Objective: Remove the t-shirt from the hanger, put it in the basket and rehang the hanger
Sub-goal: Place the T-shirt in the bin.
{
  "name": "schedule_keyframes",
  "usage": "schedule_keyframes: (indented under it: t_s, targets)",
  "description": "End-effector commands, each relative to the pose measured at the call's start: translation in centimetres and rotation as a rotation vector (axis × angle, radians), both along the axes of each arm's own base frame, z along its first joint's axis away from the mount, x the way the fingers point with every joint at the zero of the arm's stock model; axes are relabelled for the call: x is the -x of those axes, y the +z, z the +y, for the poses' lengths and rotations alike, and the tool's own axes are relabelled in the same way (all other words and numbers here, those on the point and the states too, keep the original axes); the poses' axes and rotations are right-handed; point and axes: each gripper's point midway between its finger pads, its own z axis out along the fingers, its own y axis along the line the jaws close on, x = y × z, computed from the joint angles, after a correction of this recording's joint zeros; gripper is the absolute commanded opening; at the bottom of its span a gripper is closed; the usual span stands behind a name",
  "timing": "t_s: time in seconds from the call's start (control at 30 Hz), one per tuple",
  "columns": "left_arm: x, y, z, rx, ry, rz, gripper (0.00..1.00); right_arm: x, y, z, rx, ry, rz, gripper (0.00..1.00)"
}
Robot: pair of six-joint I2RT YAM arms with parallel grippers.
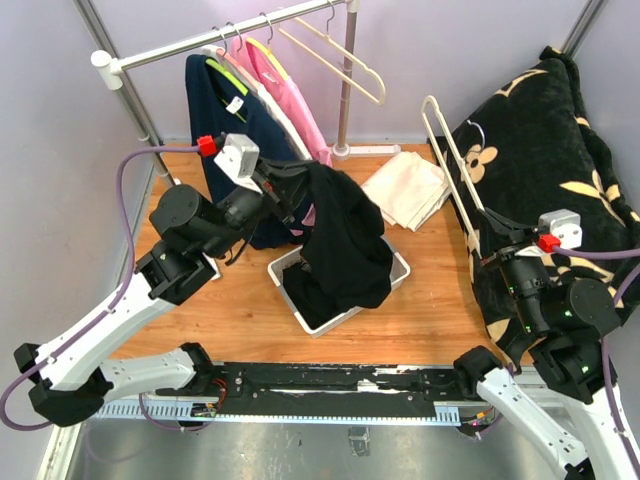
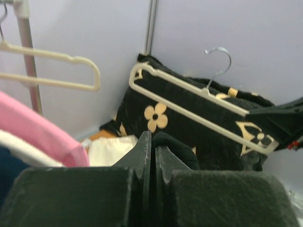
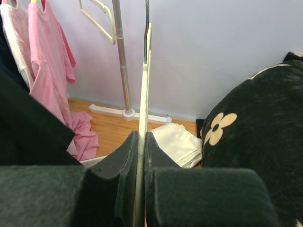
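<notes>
A black t-shirt (image 1: 345,240) is off the hanger, draped from my left gripper (image 1: 303,180) down into a white bin (image 1: 400,268). In the left wrist view that gripper (image 2: 154,140) is shut on a fold of the black t-shirt (image 2: 182,147). The cream hanger (image 1: 452,160) stands bare and tilted at the right, its lower end pinched in my right gripper (image 1: 485,232). In the right wrist view the hanger (image 3: 145,80) runs edge-on between the shut jaws of the right gripper (image 3: 141,138). From the left wrist, the hanger (image 2: 189,100) shows its metal hook on top.
A clothes rail (image 1: 225,35) at the back carries navy (image 1: 215,110) and pink (image 1: 280,85) shirts and an empty hanger (image 1: 345,65). Folded cream cloth (image 1: 408,188) lies on the wooden table. A black flowered blanket (image 1: 545,150) fills the right side.
</notes>
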Motion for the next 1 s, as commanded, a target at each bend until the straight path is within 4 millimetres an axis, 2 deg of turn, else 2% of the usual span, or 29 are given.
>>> schedule_keyframes:
  t_s: [0.0,0.1,0.23,0.33,0.43,0.73,0.97]
  targets:
    - [-0.3,-5.8,0.1,-0.083,0.023,0.130,0.01,-0.2,1.2,1.1,-0.039,0.044,-0.046,0.01]
    - [-0.6,-9.7,0.7,-0.138,0.061,0.200,0.01,-0.7,0.9,1.3,-0.032,0.042,-0.035,0.01]
    - [-0.6,-13.3,1.8,-0.199,0.108,0.246,0.01,-1.1,0.6,1.3,-0.019,0.026,-0.027,0.01]
    - [-0.8,-15.6,1.5,-0.228,0.114,0.274,0.01,-1.5,0.4,1.3,-0.020,0.017,-0.025,0.01]
    - [-1.0,-18.0,0.0,-0.278,0.102,0.302,0.00,-2.0,0.1,1.6,-0.013,0.018,-0.013,0.01]
    - [-0.6,-25.2,-6.3,-0.414,0.006,0.364,0.01,-2.8,-0.6,1.9,0.004,0.010,0.009,0.01]
    - [-0.9,-31.0,-7.7,-0.460,0.002,0.430,0.00,-2.8,-0.3,2.0,0.004,0.015,0.001,0.01]
